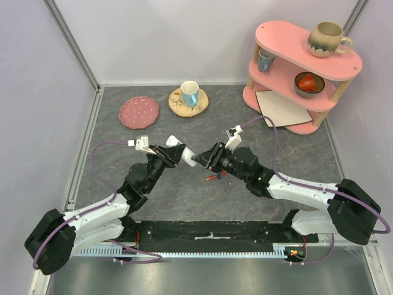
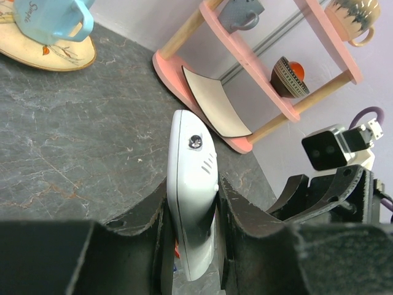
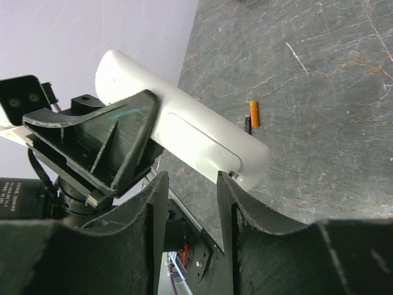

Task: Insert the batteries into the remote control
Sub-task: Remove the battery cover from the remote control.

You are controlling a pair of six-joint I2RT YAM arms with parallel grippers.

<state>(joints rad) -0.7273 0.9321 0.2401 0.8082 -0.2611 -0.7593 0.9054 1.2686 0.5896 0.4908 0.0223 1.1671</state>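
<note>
Grey marbled counter (image 1: pixel 184 200). Set at far right: pink tiered shelf (image 1: pixel 287 38), topped by a speckled beige mug (image 1: pixel 328 38). Kept on its middle tier: blue-grey mug (image 1: pixel 266 59) and dark bowl (image 1: pixel 309 83). Laid on its base: white mat (image 1: pixel 284 108). Placed far centre: light-blue mug (image 1: pixel 190 94) on a cream saucer (image 1: pixel 177 109), near a pink dotted plate (image 1: pixel 139 112).

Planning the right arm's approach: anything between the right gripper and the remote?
Nothing visible. The right gripper is open and empty; the remote control sits just past its fingertips, clamped in the left gripper. Its rear panel looks closed, though; an orange battery lies on the table beyond.
</note>
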